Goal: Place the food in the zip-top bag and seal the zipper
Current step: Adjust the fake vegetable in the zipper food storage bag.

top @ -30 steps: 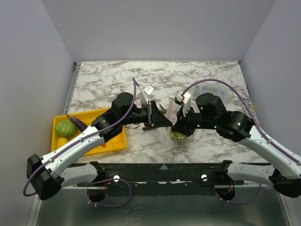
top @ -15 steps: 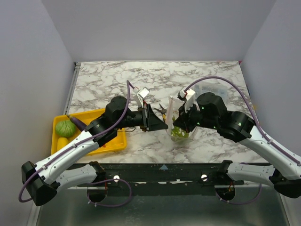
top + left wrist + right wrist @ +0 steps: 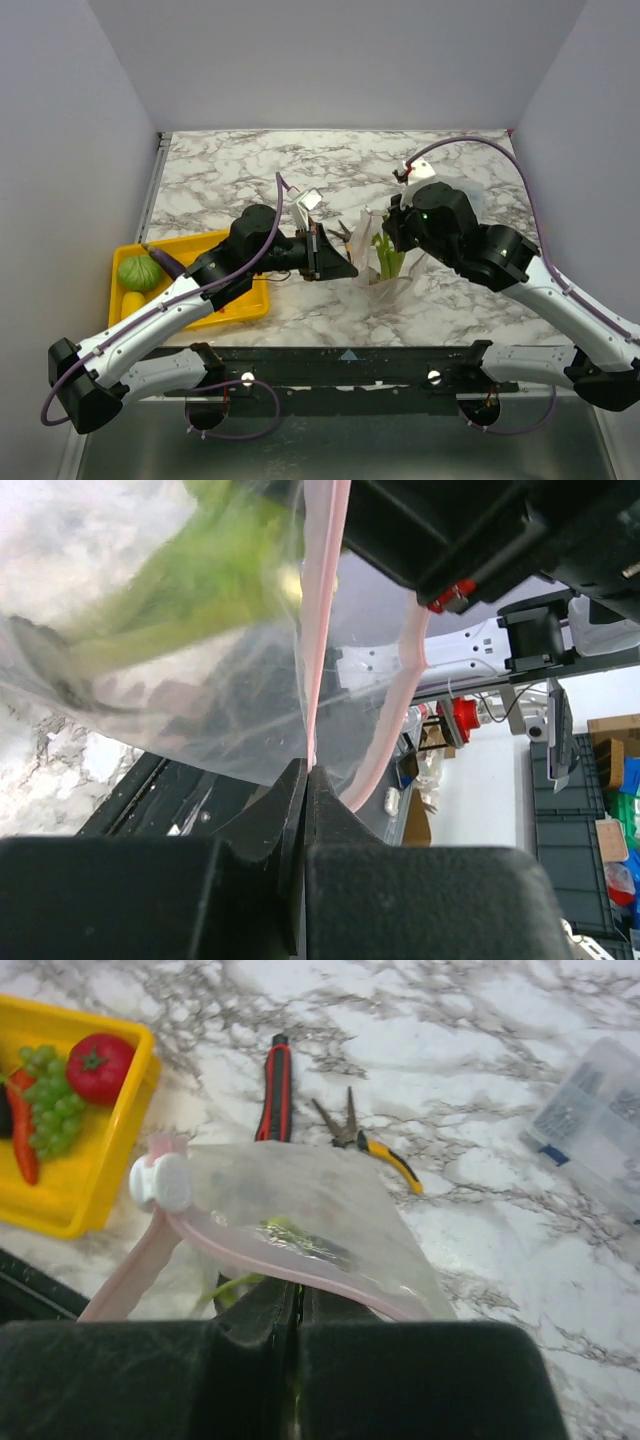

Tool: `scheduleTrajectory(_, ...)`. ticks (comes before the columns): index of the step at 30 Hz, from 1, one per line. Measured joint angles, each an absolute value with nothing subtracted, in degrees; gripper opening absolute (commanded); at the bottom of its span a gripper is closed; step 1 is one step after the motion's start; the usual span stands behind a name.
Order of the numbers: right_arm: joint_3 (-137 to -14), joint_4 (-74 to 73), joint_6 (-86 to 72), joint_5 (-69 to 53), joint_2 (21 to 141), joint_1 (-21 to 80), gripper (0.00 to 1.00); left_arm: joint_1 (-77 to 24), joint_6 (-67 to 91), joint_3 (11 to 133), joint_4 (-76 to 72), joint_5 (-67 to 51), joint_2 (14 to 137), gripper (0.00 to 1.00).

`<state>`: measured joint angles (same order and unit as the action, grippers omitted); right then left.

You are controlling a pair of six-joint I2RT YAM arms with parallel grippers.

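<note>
On the marble table [image 3: 230, 170], right of the yellow tray [image 3: 180, 240] with the tomato [image 3: 98, 1065] and grapes [image 3: 50, 1110], the zip-top bag [image 3: 398, 288] is held upright with the celery [image 3: 385, 255] inside. The left gripper [image 3: 305, 772] pinches tight on its pinkish zipper [image 3: 320, 630]; the right gripper is at the celery

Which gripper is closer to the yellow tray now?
Left. The left gripper pinches the zip-top bag to the right of the yellow tray; the right gripper is at the celery, farther away.
</note>
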<state>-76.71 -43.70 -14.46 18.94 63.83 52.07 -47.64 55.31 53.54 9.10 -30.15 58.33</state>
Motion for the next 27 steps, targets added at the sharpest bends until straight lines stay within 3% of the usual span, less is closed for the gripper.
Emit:
scheduleTrajectory(5,-77.3,-42.0,-15.7,23.4,64.6,52.1,0.02,-47.7,56.5,53.6,7.3,-30.1,57.4,0.00)
scheduleTrajectory(11,-78.1,-40.3,-16.6,21.0,70.3,52.1,0.41,-47.7,57.5,53.6,5.6,-30.0,57.5,0.00)
scheduleTrajectory(19,-81.9,-44.2,-19.9,15.3,70.4,52.1,0.52,-47.7,58.4,53.6,4.8,-28.7,57.5,0.00)
scheduleTrajectory(27,-89.8,-48.5,-23.4,12.6,61.9,52.1,0.65,-47.7,58.4,53.6,4.8,-27.7,57.4,0.00)
